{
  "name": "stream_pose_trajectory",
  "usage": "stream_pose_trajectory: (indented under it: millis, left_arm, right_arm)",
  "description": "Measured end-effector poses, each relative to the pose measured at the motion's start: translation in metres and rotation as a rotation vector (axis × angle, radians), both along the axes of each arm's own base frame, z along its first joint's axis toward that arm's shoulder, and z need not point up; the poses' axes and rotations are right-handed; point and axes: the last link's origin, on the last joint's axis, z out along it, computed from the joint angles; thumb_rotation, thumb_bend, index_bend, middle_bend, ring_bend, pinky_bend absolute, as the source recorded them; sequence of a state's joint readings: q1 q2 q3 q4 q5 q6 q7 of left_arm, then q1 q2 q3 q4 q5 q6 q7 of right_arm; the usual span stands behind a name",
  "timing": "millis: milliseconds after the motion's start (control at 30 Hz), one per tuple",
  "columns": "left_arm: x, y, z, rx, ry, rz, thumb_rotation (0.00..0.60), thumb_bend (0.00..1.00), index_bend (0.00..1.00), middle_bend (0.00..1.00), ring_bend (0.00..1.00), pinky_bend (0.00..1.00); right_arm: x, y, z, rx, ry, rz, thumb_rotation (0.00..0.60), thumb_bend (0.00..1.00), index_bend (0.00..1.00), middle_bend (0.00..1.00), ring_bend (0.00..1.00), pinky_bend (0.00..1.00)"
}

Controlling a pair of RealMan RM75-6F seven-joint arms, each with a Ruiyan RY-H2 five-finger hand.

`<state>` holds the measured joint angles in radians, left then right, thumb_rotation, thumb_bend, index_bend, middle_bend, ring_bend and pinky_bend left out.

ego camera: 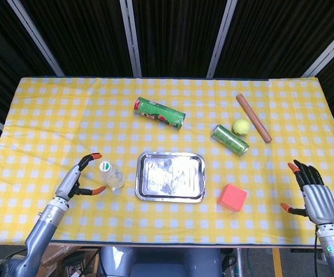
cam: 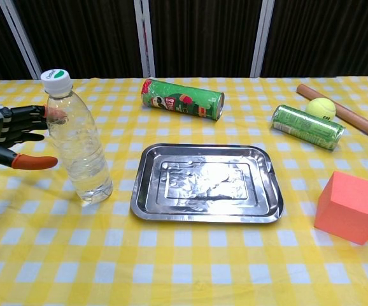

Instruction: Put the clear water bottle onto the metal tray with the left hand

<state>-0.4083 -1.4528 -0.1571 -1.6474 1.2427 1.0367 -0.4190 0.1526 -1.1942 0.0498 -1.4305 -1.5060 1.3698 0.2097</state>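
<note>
The clear water bottle (cam: 77, 142) with a green-and-white cap stands upright on the yellow checked cloth, just left of the metal tray (cam: 268, 203). From above, the bottle (ego camera: 112, 175) and tray (ego camera: 200, 176) lie near the front middle. My left hand (cam: 9, 137) is open just left of the bottle, fingers spread, fingertips reaching behind its upper part and thumb toward its front; whether they touch is unclear. The head view shows the left hand (ego camera: 78, 179) beside the bottle. My right hand (ego camera: 312, 195) hovers open off the table's front right corner.
A green chips tube (ego camera: 159, 112) lies behind the tray. A green can (ego camera: 230, 139), a tennis ball (ego camera: 241, 127) and a wooden stick (ego camera: 253, 118) lie at the back right. A red cube (ego camera: 232, 197) sits right of the tray.
</note>
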Motion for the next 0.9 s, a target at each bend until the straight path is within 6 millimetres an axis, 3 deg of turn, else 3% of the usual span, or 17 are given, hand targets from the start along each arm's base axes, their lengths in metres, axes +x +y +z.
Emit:
stream_pose_trajectory:
  millis: [233,367,633,900]
  left_arm:
    - [0.010,0.010,-0.029,-0.035,0.059,-0.004,0.600,0.24,0.19,0.12,0.00,0.00]
    - [0.015,0.012,-0.038,-0.042,0.067,-0.012,0.600,0.28,0.23,0.20,0.00,0.00]
    - [0.022,0.014,-0.038,-0.013,0.074,-0.026,0.600,0.41,0.47,0.46,0.00,0.04]
    - [0.028,0.016,-0.037,0.006,0.075,-0.026,0.600,0.42,0.53,0.51,0.04,0.07]
  right_arm:
    - [0.000,0.000,0.000,0.009,-0.005,0.000,0.600,0.05,0.05,0.00,0.00,0.00]
    - [0.001,0.000,-0.001,0.013,-0.002,0.003,0.600,0.05,0.05,0.00,0.00,0.00]
    - [0.000,0.000,-0.002,0.019,0.003,-0.001,0.600,0.05,0.05,0.00,0.00,0.00]
    - [0.002,0.000,-0.002,0.013,-0.006,0.003,0.600,0.05,0.05,0.00,0.00,0.00]
